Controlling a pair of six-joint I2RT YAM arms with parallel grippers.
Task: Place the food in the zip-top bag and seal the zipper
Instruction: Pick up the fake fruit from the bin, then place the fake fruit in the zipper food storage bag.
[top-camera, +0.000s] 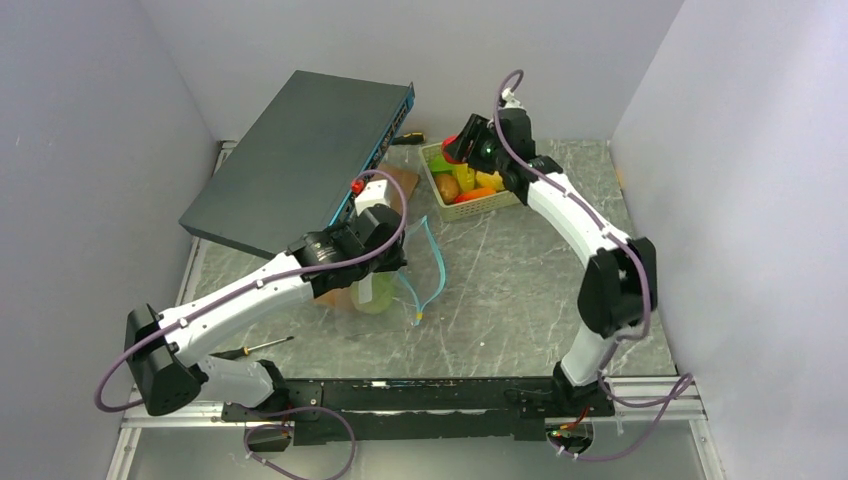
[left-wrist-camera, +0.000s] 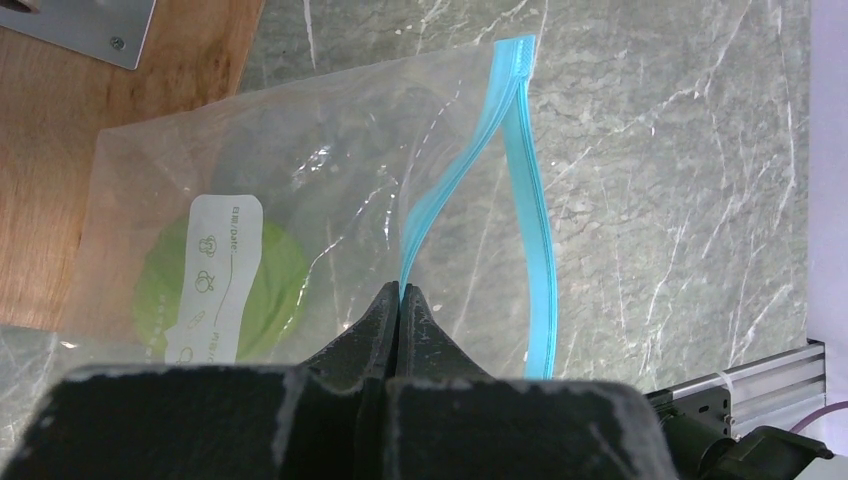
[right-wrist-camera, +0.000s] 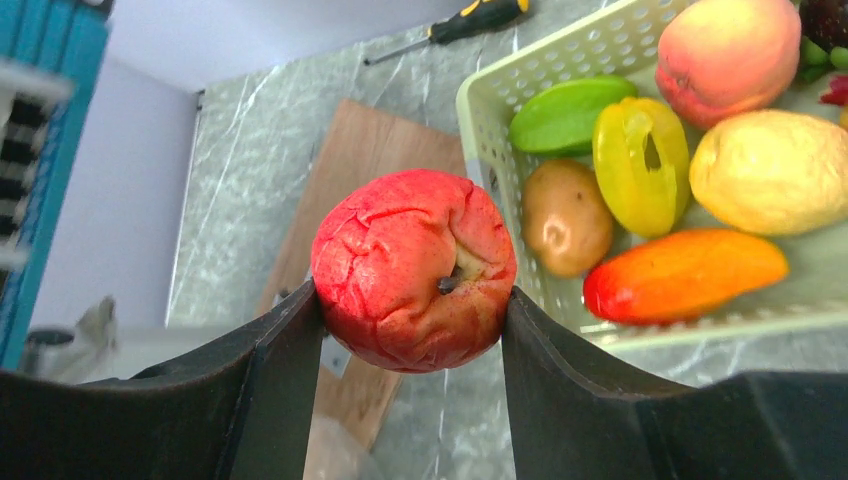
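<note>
The clear zip-top bag (left-wrist-camera: 330, 180) lies on the marble table with a light green food (left-wrist-camera: 275, 290) inside it, behind the white label. My left gripper (left-wrist-camera: 401, 292) is shut on the near lip of the teal zipper (left-wrist-camera: 525, 200); the other lip bows away, so the mouth gapes. My right gripper (right-wrist-camera: 412, 300) is shut on a red apple (right-wrist-camera: 410, 265), held in the air beside the left wall of the pale green basket (right-wrist-camera: 480, 130). The top view shows that apple (top-camera: 452, 152) above the basket's far left corner. More food stays in the basket: a peach (right-wrist-camera: 725, 55), a yellow fruit (right-wrist-camera: 770, 170), an orange-red piece (right-wrist-camera: 680, 275).
A dark flat box (top-camera: 300, 160) leans at the back left, over a wooden board (left-wrist-camera: 60, 150) that the bag partly overlaps. One screwdriver (top-camera: 255, 347) lies near the left arm's base, another (right-wrist-camera: 470, 18) behind the basket. Walls close in both sides.
</note>
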